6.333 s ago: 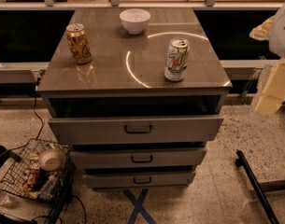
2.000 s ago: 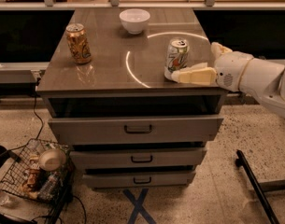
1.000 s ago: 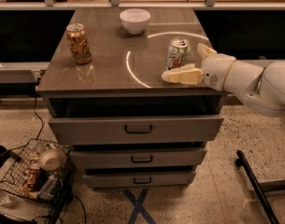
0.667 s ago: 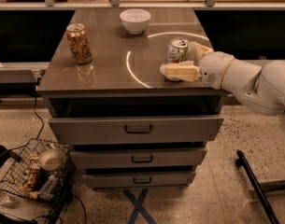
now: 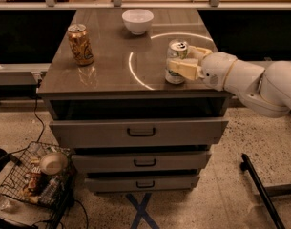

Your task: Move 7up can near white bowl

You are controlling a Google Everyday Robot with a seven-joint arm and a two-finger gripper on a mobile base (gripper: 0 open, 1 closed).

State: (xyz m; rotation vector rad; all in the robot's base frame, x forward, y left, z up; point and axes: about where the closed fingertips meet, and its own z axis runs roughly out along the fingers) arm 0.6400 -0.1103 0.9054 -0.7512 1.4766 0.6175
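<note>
Brown cabinet top point(image 5: 111, 66). Gripper point(image 5: 181, 61) near right edge; fingers point(image 5: 183, 69) closing on can point(image 5: 175, 55), upright between them. Bowl point(image 5: 138, 20) well beyond fingers, far-left. Risk: slim can slipping or tipping if grip sits off-centre; knocking bowl at set-down.

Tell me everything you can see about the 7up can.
The 7up can is slim, white-silver metal with green marks and a silver top. It stands upright on the brown cabinet top, near its front right, beside a curved light reflection. The gripper, extending from the right, sits at its middle, a pale part crossing its front. The white bowl is well behind it, not touching.
</note>
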